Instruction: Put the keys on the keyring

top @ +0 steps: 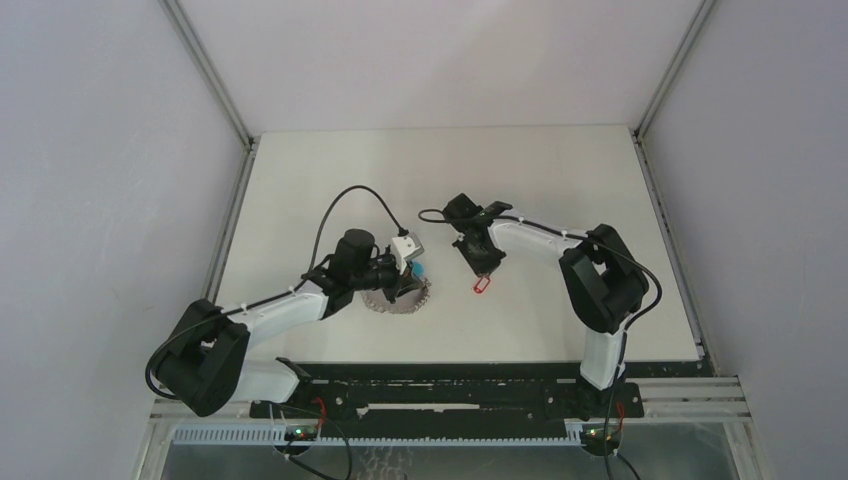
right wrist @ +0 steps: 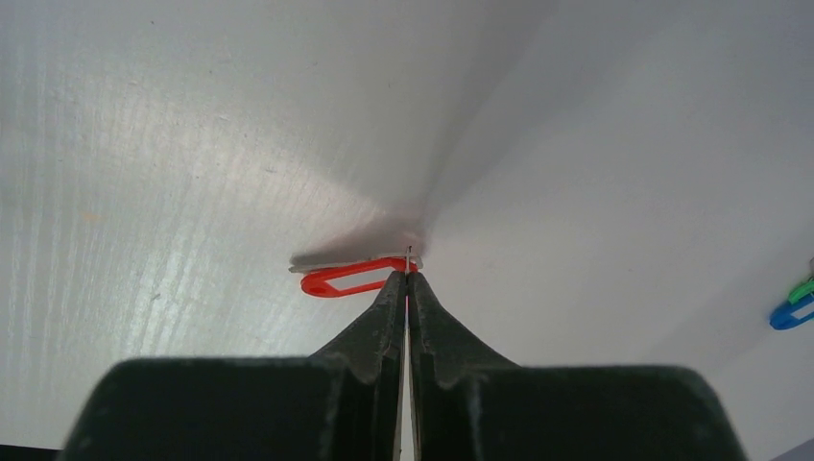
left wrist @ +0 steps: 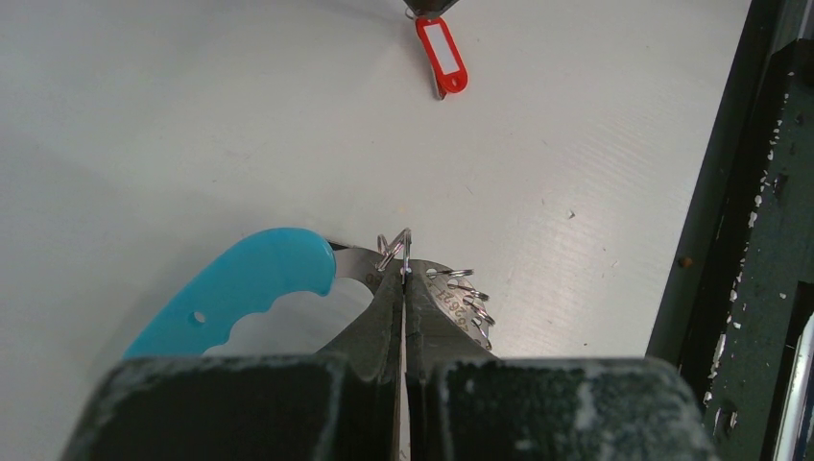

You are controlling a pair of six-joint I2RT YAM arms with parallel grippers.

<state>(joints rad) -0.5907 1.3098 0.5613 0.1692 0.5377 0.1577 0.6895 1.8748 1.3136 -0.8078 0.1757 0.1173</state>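
Left tool (left wrist: 403, 274): pinched shut, no gap between the tips, clamped on a thin wire loop (left wrist: 392, 248) at the rim of the keyring (left wrist: 451, 300). Holds the keyring low at the table (left wrist: 192, 115); cannot tell whether fully resting or slightly raised. Blue plastic grip (left wrist: 245, 288) of the keyring just left of the tips, more small wire loops fanned along the metal rim to the right. Seen from above near the middle of the table, in front of the left arm.

Right tool (right wrist: 408, 274): likewise shut tight, nipping the metal end of the red key (right wrist: 350, 280). Red key flat and low over the table, shadow close beneath; touching or just clear, cannot tell. Well apart from the keyring, out ahead of the left tool in the left wrist view.

Further out: blue key (right wrist: 789, 314) and green key (right wrist: 802, 288) side by side at the right edge of the right wrist view, on the table, away from both tools.

Progress, as a judgement: early. Both pieces gripped, nothing joined. No coloured key visible on any loop of the keyring. Left to do: bring the red key across, thread it onto the held loop, then repeat for the blue and green keys.
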